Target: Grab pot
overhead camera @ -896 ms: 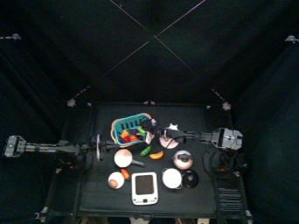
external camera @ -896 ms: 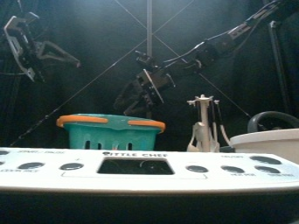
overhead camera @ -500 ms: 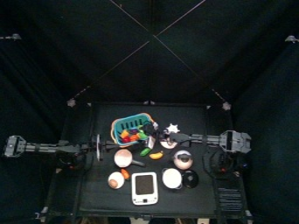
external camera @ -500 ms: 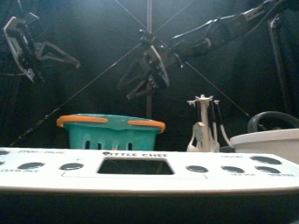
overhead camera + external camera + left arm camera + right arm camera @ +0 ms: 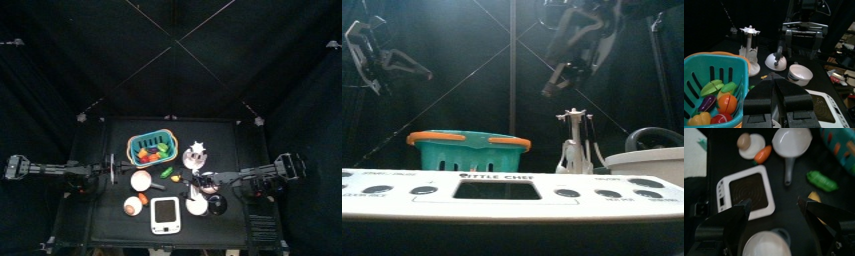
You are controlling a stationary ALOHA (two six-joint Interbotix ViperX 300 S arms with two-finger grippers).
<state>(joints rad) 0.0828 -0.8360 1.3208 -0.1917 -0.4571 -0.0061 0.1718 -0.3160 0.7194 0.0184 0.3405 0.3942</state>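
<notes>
Hovering with jaws spread wide, the right end effector [image 5: 774,210] hangs above the worktop [image 5: 110,225], over the toy cooktop [image 5: 741,189] and white dishes. The pot [image 5: 209,181] sits just below, untouched, so this looks like the approach: next, descend and close on its rim.

A teal basket [image 5: 469,152] with an orange rim holds green, orange, purple and red vegetables [image 5: 717,100]; a white toy cooktop sits on the black tabletop [image 5: 107,225].
</notes>
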